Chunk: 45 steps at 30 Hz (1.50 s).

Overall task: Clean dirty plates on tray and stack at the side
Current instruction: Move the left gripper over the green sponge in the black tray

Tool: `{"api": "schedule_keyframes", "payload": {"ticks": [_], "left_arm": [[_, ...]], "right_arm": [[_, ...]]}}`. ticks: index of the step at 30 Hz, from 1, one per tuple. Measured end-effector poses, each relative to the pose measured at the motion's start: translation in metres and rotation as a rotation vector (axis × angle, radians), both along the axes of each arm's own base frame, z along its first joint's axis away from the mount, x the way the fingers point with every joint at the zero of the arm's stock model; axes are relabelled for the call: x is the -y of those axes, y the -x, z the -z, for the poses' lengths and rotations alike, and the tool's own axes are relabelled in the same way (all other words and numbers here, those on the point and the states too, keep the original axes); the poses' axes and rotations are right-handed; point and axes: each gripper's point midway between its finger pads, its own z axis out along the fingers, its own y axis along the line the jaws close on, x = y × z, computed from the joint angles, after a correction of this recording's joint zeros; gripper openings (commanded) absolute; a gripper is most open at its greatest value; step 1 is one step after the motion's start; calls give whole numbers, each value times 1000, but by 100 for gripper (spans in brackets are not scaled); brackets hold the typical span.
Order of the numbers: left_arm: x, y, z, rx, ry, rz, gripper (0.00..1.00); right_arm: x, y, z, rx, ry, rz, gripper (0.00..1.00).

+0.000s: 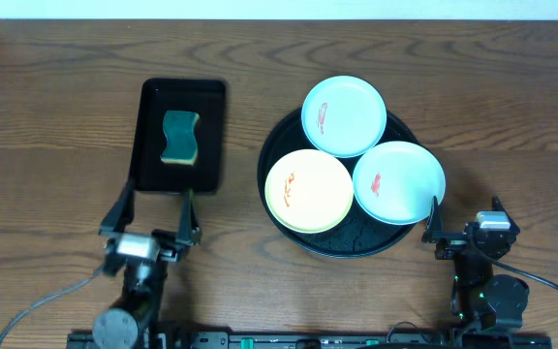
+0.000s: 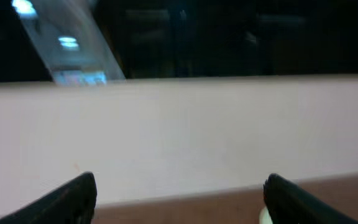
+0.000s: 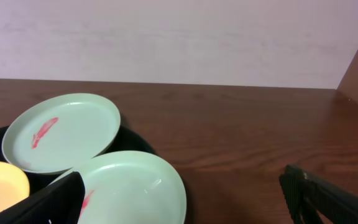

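The round black tray (image 1: 281, 145) holds three plates. A mint-blue plate (image 1: 344, 116) with a red smear leans on the far rim, a yellow plate (image 1: 308, 191) with faint orange marks lies at front left, and a second smeared mint-blue plate (image 1: 398, 182) lies at front right. My right gripper (image 1: 465, 217) stands open just right of the tray, at its front. Its wrist view shows the near mint plate (image 3: 135, 186), the far one (image 3: 61, 134), the yellow plate (image 3: 2, 183) and the tray rim (image 3: 135, 140) beyond the open right gripper (image 3: 182, 199). My left gripper (image 1: 153, 208) is open and empty.
A rectangular black tray (image 1: 153, 107) with a green sponge (image 1: 180, 137) sits at the left, just beyond the left gripper. The left wrist view shows the open left gripper (image 2: 179, 202), a pale wall and a strip of wooden table.
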Motion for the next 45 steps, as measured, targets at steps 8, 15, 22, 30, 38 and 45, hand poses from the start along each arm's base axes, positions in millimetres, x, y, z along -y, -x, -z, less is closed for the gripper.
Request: {"api": "schedule_keyframes", "payload": {"ticks": [8, 15, 22, 30, 38, 45], "left_arm": [[-6, -40, -8, -546, -51, -35, 86], [-13, -109, -8, -822, -62, -55, 86], [-28, -156, 31, -1018, -43, -118, 86], [-47, -195, 30, -1273, 11, -183, 86], [-43, -215, 78, -1395, 51, -158, 86], [-43, -227, 127, -1502, 116, -182, 86]], "right_arm": [[0, 0, 0, 0, 1, 2, 99], [1, 0, 0, 0, 1, 3, 99], [1, 0, 0, 0, 1, 3, 99], [1, 0, 0, 0, 1, 3, 99], [1, 0, 0, 0, 1, 3, 99], [1, 0, 0, 0, 1, 3, 99]]}}
